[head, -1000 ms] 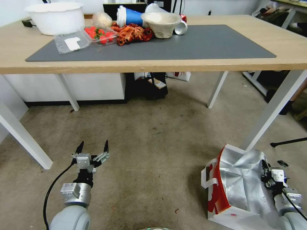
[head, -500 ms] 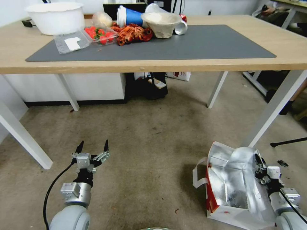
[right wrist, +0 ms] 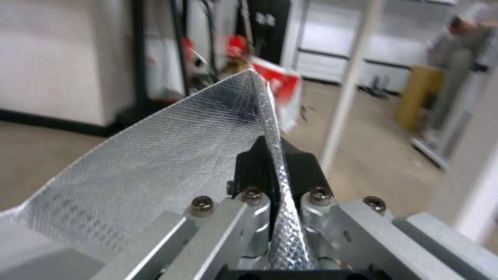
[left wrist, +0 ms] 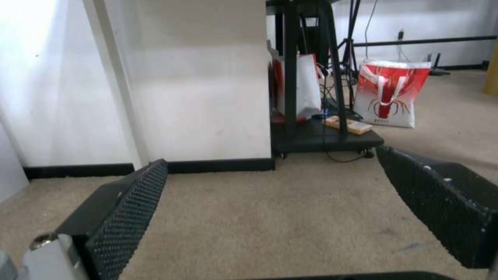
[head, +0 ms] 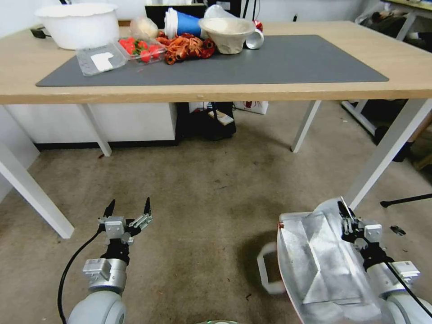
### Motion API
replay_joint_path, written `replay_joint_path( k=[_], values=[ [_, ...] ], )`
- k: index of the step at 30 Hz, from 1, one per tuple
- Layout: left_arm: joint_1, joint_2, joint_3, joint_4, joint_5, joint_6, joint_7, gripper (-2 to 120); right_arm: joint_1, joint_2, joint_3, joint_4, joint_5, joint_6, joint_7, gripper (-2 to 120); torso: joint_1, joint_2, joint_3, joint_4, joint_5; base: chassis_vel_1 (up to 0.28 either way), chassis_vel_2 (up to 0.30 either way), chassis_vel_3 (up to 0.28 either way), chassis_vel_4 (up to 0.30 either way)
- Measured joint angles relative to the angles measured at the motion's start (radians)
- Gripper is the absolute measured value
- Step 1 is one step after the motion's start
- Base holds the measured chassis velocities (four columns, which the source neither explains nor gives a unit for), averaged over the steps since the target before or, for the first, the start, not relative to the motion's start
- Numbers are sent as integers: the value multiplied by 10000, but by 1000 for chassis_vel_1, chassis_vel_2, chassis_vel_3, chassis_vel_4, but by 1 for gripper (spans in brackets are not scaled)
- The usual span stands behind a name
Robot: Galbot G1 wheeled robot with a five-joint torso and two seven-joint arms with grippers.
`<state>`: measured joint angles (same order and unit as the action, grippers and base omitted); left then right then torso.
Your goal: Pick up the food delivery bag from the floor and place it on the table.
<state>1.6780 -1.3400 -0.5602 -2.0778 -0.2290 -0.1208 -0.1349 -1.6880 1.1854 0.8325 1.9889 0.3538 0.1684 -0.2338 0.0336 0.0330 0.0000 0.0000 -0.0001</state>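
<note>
The food delivery bag (head: 315,265) hangs at the lower right of the head view, its silver foil lining facing up and one white loop handle (head: 269,270) dangling off its left side. My right gripper (head: 346,215) is shut on the bag's far foil rim, just below the table's white leg. In the right wrist view the foil rim (right wrist: 171,147) is pinched between the black fingers of that gripper (right wrist: 275,155). My left gripper (head: 128,209) hovers open over the grey-brown floor (head: 202,193) at lower left, holding nothing; its pads (left wrist: 124,210) stand wide apart. The light-wood table (head: 225,93) with its dark mat (head: 292,58) spans the back.
On the table's left end are a white bowl (head: 78,24), a strawberry box (head: 139,48), a blue cup (head: 182,23) and a paper bowl (head: 227,33). A slanted white table leg (head: 382,153) rises right beside the bag. Another red-and-white bag (left wrist: 391,93) and a black cart (left wrist: 321,136) sit under the table.
The right gripper has risen and drawn left with the bag's rim, tipping the bag so its foil mouth faces up and its red side turns away. The left arm barely moved.
</note>
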Motion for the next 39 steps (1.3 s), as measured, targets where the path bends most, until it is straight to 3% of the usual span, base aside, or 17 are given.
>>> replay_joint_path(
  k=[9,12,17,26,39],
  values=[
    [-7,29,-30,-46,-130,-146,93,100,-120,-359,32,780,1145,-28,-948,0,0,1,-1,0,1,0,0,0,0],
    [-32,77,-36,-98,-405,-333,264,100,-93,-697,140,892,1938,153,-1905,0,0,1,-1,-1,2,0,0,0,0],
    [-74,124,-86,-147,-604,-449,375,100,-26,-991,209,1147,2705,103,-2528,0,0,1,0,-1,1,0,0,0,0],
    [-77,138,-336,-78,-1035,-1267,1143,100,53,-1420,334,1568,4574,-440,-4402,0,0,0,0,0,2,0,0,0,0],
    [-113,152,-400,-26,-766,-1490,1358,100,100,-1960,646,2083,6169,-1125,-5424,0,0,0,0,-1,1,0,0,0,0]
  ],
)
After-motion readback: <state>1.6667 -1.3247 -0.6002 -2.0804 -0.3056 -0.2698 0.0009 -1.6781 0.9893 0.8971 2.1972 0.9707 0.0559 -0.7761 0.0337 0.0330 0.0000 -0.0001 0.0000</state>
